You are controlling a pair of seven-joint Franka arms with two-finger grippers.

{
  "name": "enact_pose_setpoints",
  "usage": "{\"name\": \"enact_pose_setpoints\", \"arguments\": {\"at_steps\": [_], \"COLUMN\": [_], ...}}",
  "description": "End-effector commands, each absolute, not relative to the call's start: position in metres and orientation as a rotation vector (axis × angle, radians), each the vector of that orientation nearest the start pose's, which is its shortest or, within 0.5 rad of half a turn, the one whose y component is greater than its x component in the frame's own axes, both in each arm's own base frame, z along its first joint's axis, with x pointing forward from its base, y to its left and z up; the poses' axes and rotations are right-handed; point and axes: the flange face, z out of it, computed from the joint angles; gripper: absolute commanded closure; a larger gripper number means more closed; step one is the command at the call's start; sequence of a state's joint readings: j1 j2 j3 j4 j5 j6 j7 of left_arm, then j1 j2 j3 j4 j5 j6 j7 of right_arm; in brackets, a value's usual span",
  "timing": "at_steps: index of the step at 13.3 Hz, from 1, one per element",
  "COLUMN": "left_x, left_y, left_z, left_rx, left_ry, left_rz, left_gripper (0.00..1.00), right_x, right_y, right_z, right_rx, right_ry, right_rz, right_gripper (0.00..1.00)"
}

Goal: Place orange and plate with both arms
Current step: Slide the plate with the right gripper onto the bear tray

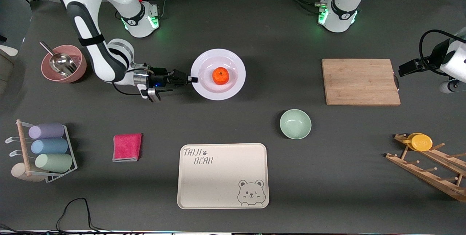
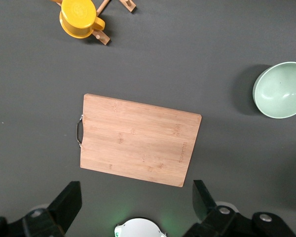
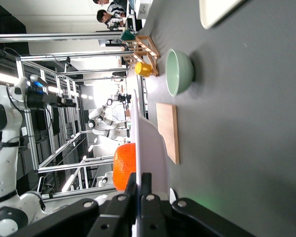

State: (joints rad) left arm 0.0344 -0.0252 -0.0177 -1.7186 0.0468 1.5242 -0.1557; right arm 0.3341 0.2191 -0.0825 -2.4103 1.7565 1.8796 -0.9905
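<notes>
Surface: dark grey table [image 1: 255,27].
Right gripper [image 1: 193,79]: fingers pinched together on the plate's rim, at the edge toward the right arm's end.
Plate [image 1: 233,86]: mid-table, farther from the front camera than the bear tray [image 1: 222,184].
Orange [image 1: 220,75]: sitting on the plate's centre.
Left gripper [image 2: 135,202]: fingers spread apart, empty, waiting above the wooden cutting board [image 2: 138,148].

Dark grey table [image 1: 255,27], carrying a cutting board [image 1: 360,81]; toward the right arm's end from the board lay a plate [image 1: 233,88], pink bowl [image 1: 64,64] and cloth [image 1: 127,147]; nearer the camera than the board, a green bowl [image 1: 295,123] and bear tray [image 1: 222,175].
</notes>
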Motion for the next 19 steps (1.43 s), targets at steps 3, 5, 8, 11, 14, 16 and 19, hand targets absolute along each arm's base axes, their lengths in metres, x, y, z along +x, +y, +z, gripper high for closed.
{"name": "enact_pose_setpoints", "arguments": {"at_steps": [3,5,8,11,14,16,19], "left_x": [0.542,0.545,0.545,0.545,0.538,0.538,0.539], "left_y": [0.012,-0.001,0.001,-0.003,-0.009,-0.01,-0.009], "left_z": [0.58,0.584,0.585,0.587,0.586,0.586,0.586], "left_rx": [-3.04,-2.966,-2.965,-2.977,-3.057,-3.053,-3.053], "left_ry": [-0.24,-0.196,-0.281,-0.273,-0.335,-0.347,-0.337], "left_rz": [0.231,0.198,0.195,0.186,0.262,0.26,0.257], "left_gripper": [0.0,0.0,0.0,0.0,0.0,0.0,0.0], "right_x": [0.573,0.639,0.707,0.756,0.759,0.754,0.744], "right_y": [0.197,0.204,0.219,0.223,0.221,0.219,0.204], "right_z": [0.219,0.211,0.2,0.195,0.184,0.163,0.128], "right_rx": [-1.761,-1.746,-1.712,-1.749,-1.767,-1.782,-1.813], "right_ry": [0.079,0.103,0.11,0.182,0.188,0.185,0.168], "right_rz": [-0.058,-0.068,-0.092,-0.173,-0.202,-0.2,-0.217], "right_gripper": [1.0,1.0,1.0,1.0,1.0,1.0,1.0]}}
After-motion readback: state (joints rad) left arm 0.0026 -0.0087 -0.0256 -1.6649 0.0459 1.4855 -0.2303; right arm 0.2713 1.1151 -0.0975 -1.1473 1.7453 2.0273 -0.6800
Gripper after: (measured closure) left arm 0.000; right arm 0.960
